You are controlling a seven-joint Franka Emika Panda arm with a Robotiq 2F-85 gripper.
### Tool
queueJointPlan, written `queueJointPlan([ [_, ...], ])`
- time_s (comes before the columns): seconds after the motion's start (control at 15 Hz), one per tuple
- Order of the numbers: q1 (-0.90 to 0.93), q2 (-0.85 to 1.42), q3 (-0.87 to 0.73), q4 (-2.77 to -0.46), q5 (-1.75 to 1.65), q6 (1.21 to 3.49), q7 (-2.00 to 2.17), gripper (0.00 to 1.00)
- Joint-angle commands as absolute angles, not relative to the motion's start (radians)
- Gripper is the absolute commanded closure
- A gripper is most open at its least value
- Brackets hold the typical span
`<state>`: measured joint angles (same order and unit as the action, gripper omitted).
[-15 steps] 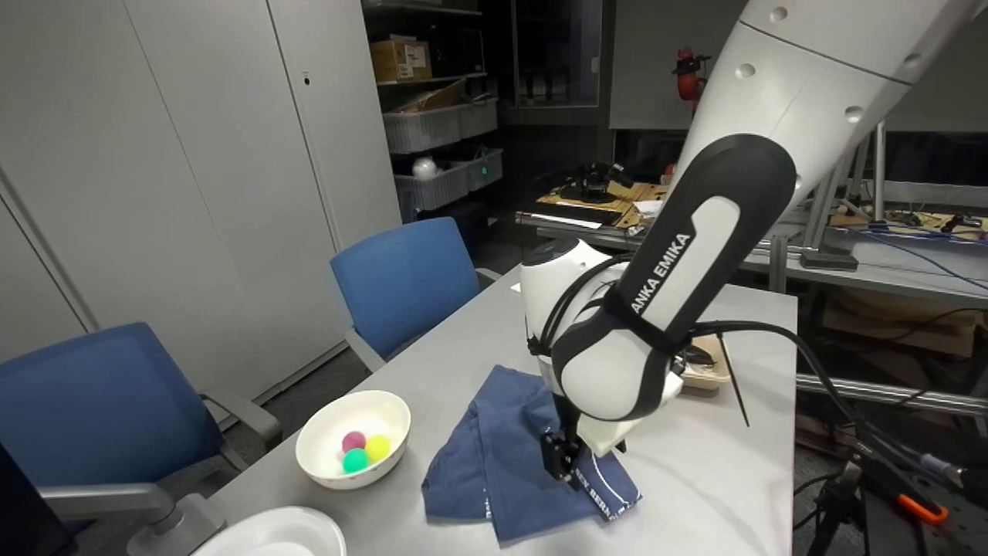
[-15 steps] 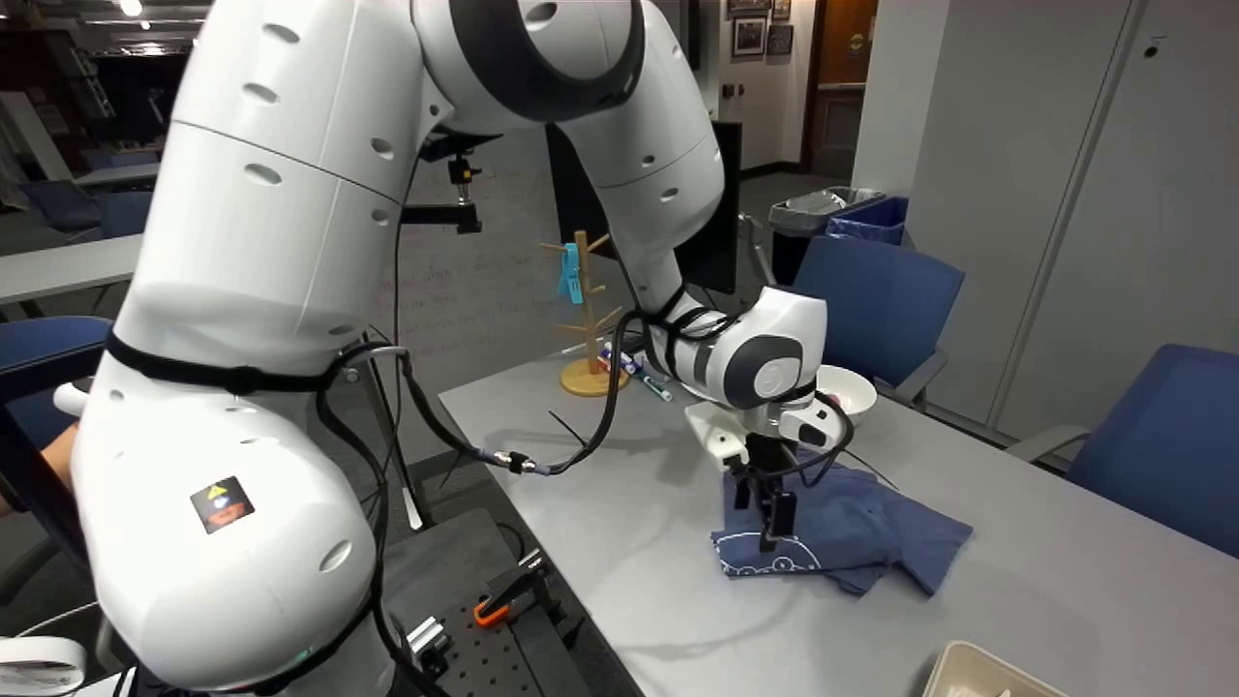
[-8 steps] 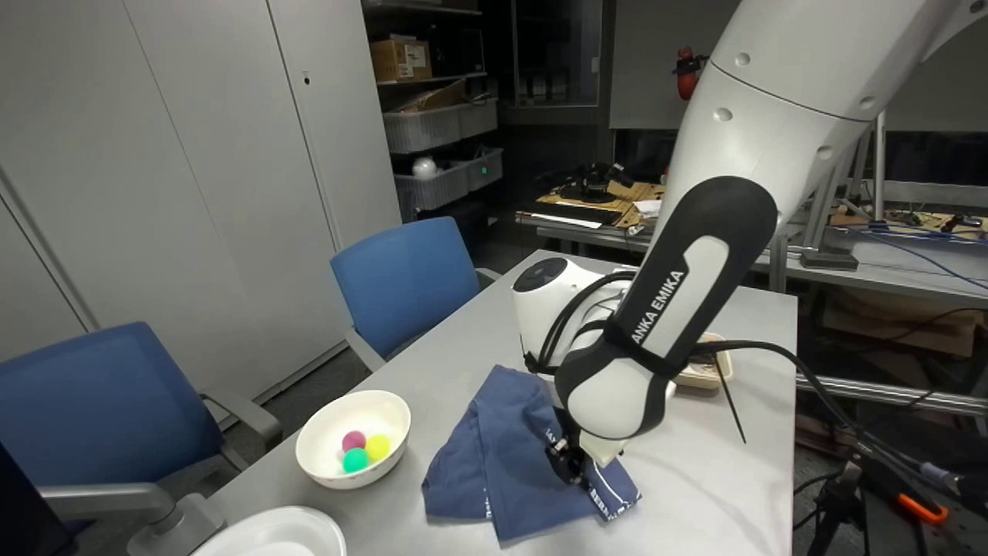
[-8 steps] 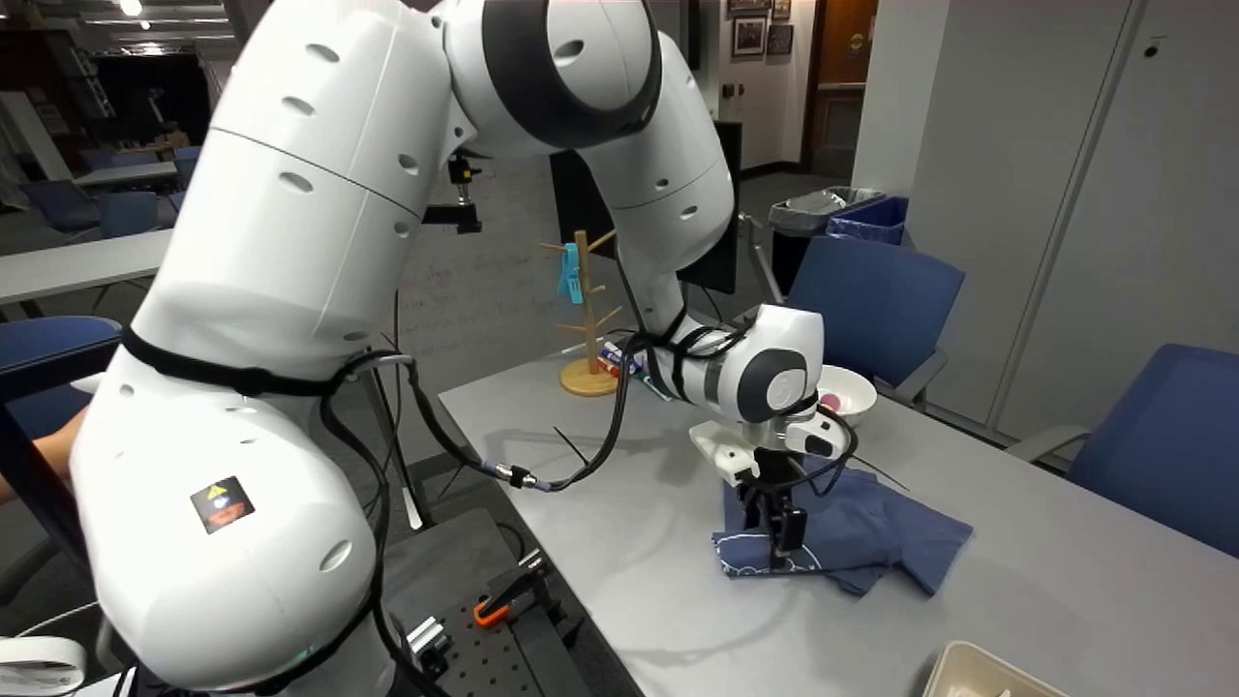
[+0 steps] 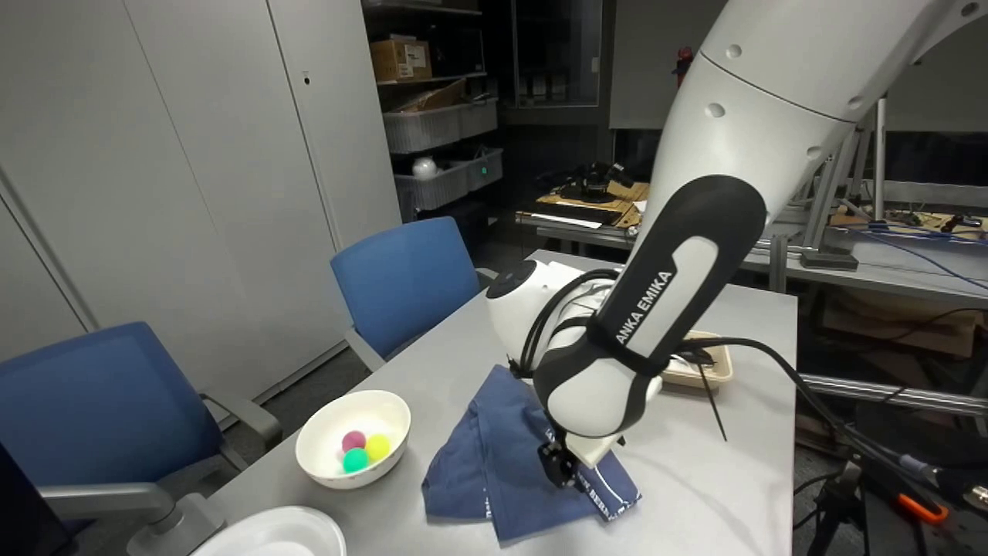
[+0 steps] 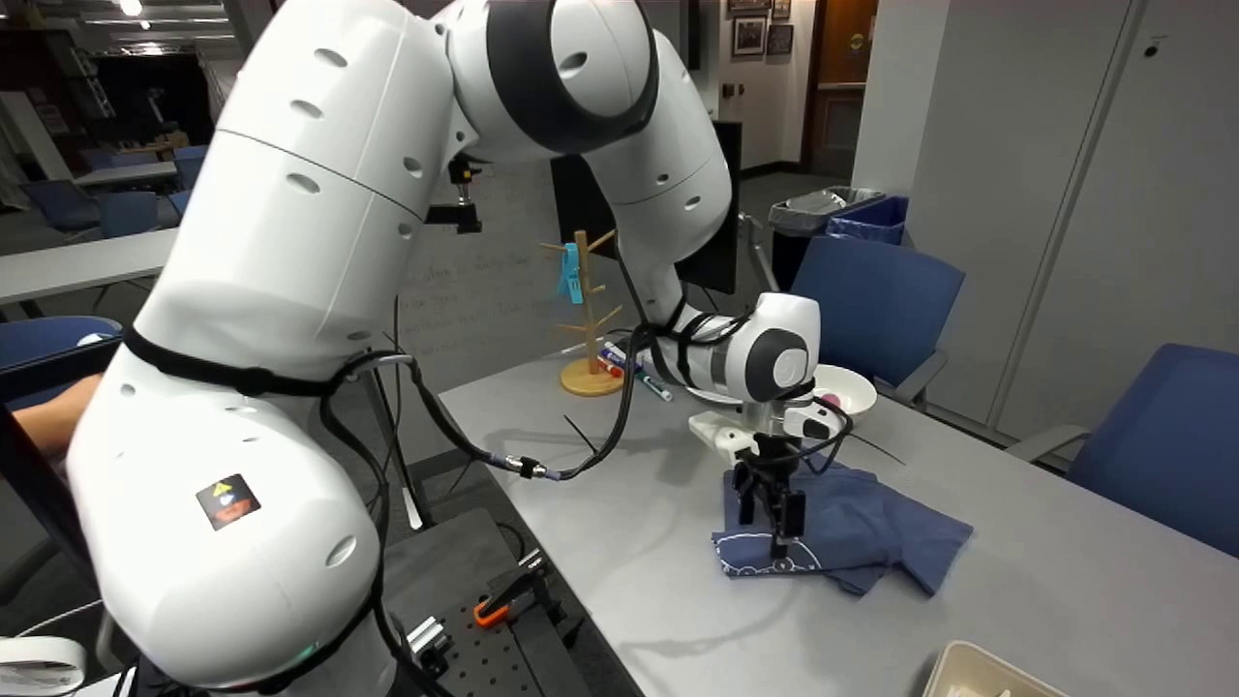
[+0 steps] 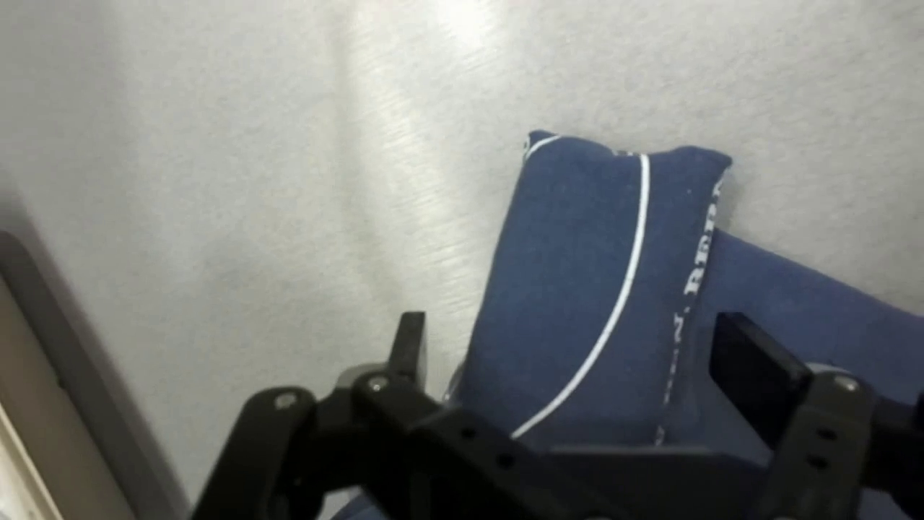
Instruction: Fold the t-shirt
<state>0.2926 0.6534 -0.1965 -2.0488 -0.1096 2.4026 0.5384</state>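
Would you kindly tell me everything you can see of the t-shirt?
The t-shirt is dark blue, soft-looking cloth with white curved lines and white lettering, only partly readable. It lies partly folded on the table, apart from the bowl, with overlapping layers and an uneven outline. One end is turned over into a narrow strip bearing a white curve, with letters along its edge. In the wrist view, the open end effector appears astride this strip; whether it touches the cloth is unclear.

In an exterior view, parted fingers (image 6: 793,514) point down at the t-shirt (image 6: 852,528) on the desk (image 6: 1045,542); a white bowl (image 6: 860,395) stands beyond the t-shirt, a beige tray (image 6: 997,660) in front.
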Motion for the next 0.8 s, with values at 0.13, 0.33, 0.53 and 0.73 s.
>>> queueJointPlan([
  [0.13, 0.311, 0.692, -0.176, -1.956, -0.158, 2.272, 0.6, 0.0],
  [0.33, 0.316, 0.726, -0.164, -1.915, -0.178, 2.228, 0.603, 0.0],
  [0.53, 0.319, 0.771, -0.16, -1.874, -0.201, 2.196, 0.605, 0.09],
  [0.73, 0.33, 0.801, -0.167, -1.84, -0.223, 2.164, 0.609, 0.26],
])
